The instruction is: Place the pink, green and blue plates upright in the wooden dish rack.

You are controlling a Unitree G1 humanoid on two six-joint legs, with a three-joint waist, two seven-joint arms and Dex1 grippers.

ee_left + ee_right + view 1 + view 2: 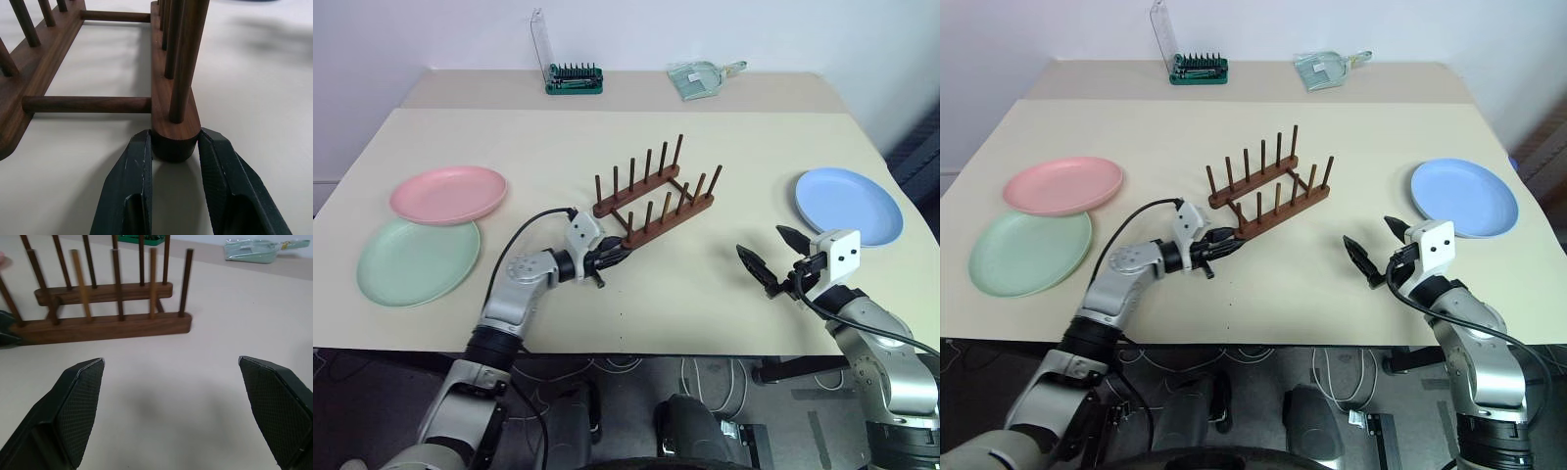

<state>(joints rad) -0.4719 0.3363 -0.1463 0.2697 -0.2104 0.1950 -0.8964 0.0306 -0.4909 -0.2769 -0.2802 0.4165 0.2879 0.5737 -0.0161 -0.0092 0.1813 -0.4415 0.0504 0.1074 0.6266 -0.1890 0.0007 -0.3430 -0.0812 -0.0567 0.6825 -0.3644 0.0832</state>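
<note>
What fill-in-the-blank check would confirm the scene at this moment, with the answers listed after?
1. The left gripper is shut on the near end of the wooden ____.
2. The pink plate partly overlaps the ____ plate.
3. The right gripper hangs ____, holding nothing.
4. The plate nearest the right gripper is ____.

Missing words: rack; green; open; blue

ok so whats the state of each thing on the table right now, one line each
wooden dish rack: standing, no plates in it, end of near rail gripped
left tool: shut on the rack's rail end
right tool: open, holding nothing
pink plate: flat, its edge over the green plate
green plate: flat on the table
blue plate: flat on the table
</note>
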